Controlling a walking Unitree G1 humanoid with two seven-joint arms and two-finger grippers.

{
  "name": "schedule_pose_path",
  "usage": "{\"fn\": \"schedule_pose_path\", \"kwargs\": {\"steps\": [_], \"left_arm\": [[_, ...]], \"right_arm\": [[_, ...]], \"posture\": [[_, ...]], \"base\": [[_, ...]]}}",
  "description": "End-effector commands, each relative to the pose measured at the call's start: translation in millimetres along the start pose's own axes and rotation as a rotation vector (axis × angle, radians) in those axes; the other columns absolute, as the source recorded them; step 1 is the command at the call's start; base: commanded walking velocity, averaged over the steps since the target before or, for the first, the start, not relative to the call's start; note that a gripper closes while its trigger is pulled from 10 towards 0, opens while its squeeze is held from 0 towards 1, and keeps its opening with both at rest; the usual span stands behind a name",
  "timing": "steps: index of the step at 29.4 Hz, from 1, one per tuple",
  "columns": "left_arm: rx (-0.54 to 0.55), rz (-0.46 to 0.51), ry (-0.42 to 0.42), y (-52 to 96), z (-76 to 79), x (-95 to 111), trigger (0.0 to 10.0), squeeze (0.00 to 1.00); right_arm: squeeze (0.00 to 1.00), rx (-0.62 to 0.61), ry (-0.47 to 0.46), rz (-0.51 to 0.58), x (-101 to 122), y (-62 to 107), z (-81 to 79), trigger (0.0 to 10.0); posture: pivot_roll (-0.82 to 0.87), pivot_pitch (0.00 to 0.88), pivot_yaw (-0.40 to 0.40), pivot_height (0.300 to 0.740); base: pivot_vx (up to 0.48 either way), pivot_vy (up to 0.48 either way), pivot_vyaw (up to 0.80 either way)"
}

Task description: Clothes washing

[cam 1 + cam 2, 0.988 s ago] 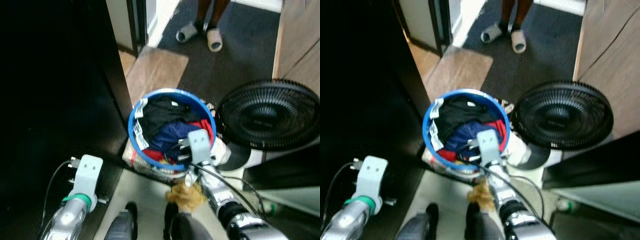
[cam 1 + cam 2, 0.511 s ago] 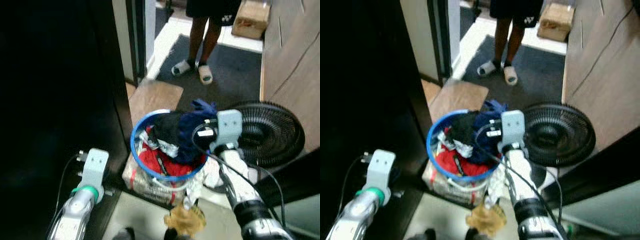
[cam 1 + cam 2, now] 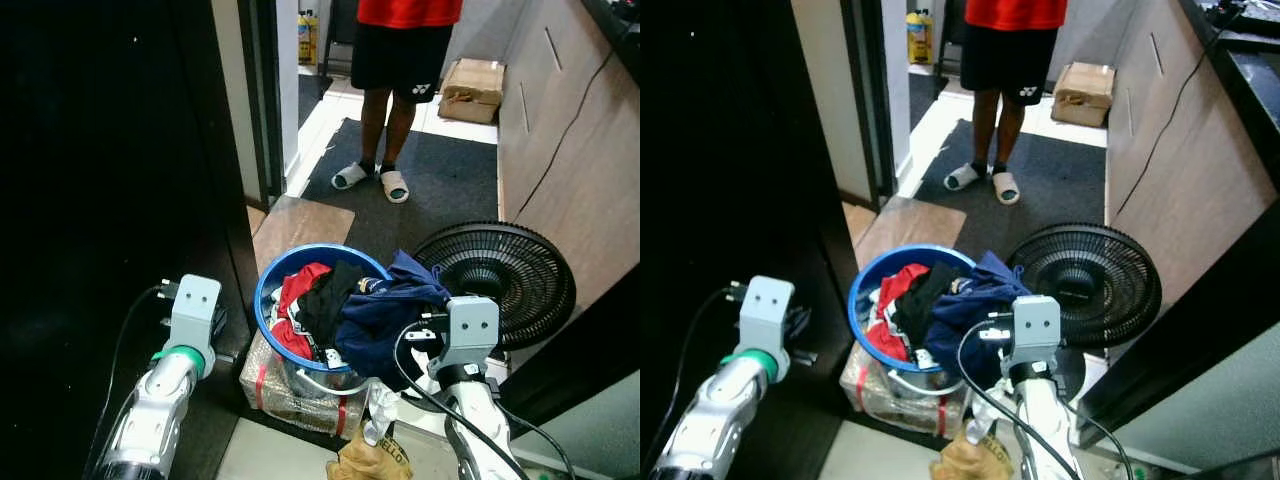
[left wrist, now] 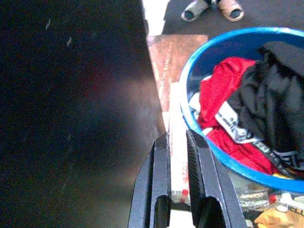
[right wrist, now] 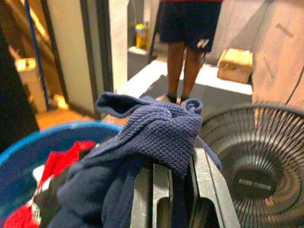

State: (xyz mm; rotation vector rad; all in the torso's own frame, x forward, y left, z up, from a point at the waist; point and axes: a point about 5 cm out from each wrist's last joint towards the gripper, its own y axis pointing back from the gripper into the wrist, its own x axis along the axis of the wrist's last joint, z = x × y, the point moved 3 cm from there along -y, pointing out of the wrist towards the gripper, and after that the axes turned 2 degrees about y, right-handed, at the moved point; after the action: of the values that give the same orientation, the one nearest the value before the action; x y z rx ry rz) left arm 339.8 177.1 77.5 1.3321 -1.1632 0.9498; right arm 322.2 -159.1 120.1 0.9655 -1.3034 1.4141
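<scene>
The whole view has tipped up since a second ago, so more of the room shows now: the person (image 3: pixel 400 60) in a red top, black shorts and slippers, once just feet at the top edge, stands on the dark mat (image 3: pixel 430 190) in the doorway. Next to the person a wooden cabinet front (image 3: pixel 560 170) runs along the right side, and a tall black panel (image 3: pixel 100 200) takes up the left.

The black floor fan (image 3: pixel 495 280) lies just right of the blue basket (image 3: pixel 268 290), which sits on a clear wrapped bundle (image 3: pixel 290 385) on the floor. The basket holds red and black clothes (image 3: pixel 310 300).

The big change is the navy garment (image 3: pixel 385 310): a second ago it lay inside the basket under the right claw (image 5: pixel 173 190), and now it has been pulled up and hangs over the basket's right rim. The right claw is clamped on a fold of that navy cloth, which drapes over its fingers (image 5: pixel 142 194).

The left claw (image 4: pixel 176 142) hangs low beside the basket's left rim, near the black panel, its fingers narrow with a slim gap and nothing between them.

A cardboard box (image 3: pixel 475 78) sits beyond the mat, and a tan crumpled bag (image 3: pixel 375 462) lies at the robot's feet.
</scene>
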Motion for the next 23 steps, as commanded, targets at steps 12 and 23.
{"fn": "schedule_pose_path", "kwargs": {"steps": [12,23], "left_arm": [[-0.030,-0.005,0.029,-2.9,12.7,-5,10.0,0.00],[-0.036,0.116,0.132,-7.0,21.7,35,10.0,0.00]], "right_arm": [[0.00,-0.001,0.062,0.358,112,-38.4,-0.9,10.0],[0.00,0.049,0.096,0.531,172,-59.0,-16.0,10.0]], "posture": [[0.08,0.000,0.074,0.740],[0.10,0.000,0.057,0.740]], "base": [[0.000,0.000,0.00],[0.000,0.000,0.00]]}}
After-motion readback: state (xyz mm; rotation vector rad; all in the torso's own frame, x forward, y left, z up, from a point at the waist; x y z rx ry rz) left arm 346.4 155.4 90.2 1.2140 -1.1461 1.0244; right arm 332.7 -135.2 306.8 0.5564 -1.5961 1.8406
